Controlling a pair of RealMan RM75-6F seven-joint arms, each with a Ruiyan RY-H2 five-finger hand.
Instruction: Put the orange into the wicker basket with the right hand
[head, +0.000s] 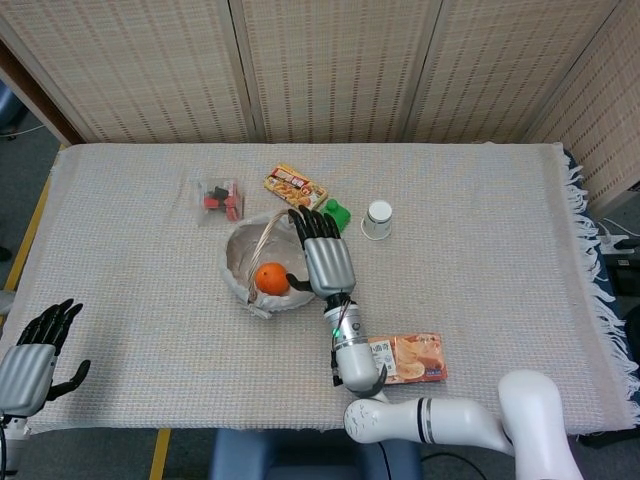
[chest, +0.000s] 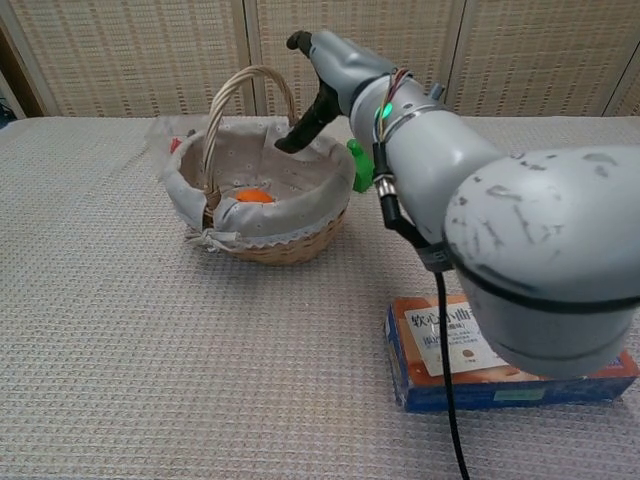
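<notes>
The orange (head: 271, 278) lies inside the wicker basket (head: 240, 246), on its white cloth lining; in the chest view only the top of the orange (chest: 251, 196) shows over the basket's rim (chest: 290, 247). My right hand (head: 325, 255) hovers over the basket's right edge with its fingers straight and spread, holding nothing; it appears above the basket in the chest view as well (chest: 325, 85). My left hand (head: 38, 352) hangs open at the table's front left corner, far from the basket.
A green block (head: 338, 212) and a white cup (head: 378, 219) stand just right of the basket. A snack packet (head: 295, 187) and a clear bag of red pieces (head: 218, 198) lie behind it. An orange biscuit box (head: 410, 358) lies near the front edge.
</notes>
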